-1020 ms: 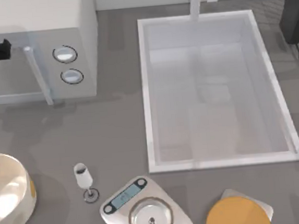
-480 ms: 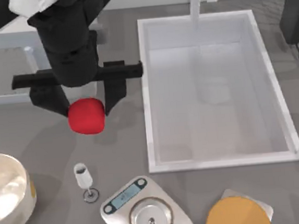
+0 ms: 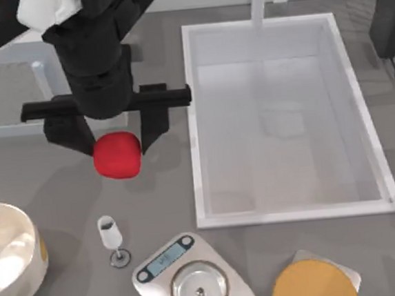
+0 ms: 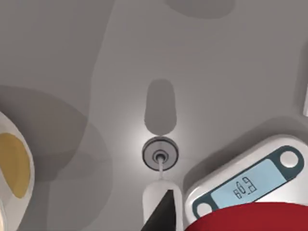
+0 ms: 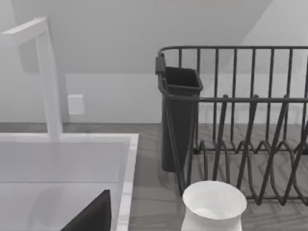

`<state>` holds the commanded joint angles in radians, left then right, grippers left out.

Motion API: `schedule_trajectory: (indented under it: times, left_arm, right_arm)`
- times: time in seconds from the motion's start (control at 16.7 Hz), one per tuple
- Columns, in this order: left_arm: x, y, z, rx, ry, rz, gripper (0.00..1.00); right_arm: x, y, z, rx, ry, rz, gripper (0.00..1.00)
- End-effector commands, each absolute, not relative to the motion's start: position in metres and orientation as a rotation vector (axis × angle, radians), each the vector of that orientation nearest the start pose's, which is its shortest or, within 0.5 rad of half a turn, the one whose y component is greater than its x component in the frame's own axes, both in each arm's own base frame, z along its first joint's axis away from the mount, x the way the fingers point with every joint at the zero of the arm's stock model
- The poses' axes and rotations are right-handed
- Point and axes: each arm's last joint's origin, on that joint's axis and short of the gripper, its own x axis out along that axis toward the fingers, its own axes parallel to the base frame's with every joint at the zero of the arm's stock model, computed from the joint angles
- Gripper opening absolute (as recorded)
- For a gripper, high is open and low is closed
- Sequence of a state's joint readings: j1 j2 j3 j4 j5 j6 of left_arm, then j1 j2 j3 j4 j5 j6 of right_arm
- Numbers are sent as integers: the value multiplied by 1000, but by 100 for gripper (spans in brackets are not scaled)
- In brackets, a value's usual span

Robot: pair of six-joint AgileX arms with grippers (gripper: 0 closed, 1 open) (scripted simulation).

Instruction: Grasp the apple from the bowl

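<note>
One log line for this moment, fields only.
left tool: shut on apple, raised over counter | apple: out of bowl | wine glass: upright beside scale

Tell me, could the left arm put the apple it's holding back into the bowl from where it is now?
Probably yes: the left gripper holds the apple high above the counter, and the bowl sits open-topped nearby, with nothing between them.
</note>
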<state>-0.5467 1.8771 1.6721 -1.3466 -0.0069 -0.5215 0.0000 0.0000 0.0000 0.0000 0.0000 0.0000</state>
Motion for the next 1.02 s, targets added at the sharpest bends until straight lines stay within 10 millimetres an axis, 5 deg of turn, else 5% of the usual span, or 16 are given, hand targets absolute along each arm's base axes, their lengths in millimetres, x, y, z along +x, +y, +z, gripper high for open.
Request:
schedule_trajectory:
  times: [0.66, 1.02]
  left_arm:
    - [314, -187, 169, 12, 1542, -14, 0]
    - [308, -183, 159, 16, 1571, -16, 0]
  right_arm:
    - [106, -1, 160, 0, 0, 0, 100]
    - [106, -1, 160, 0, 0, 0, 100]
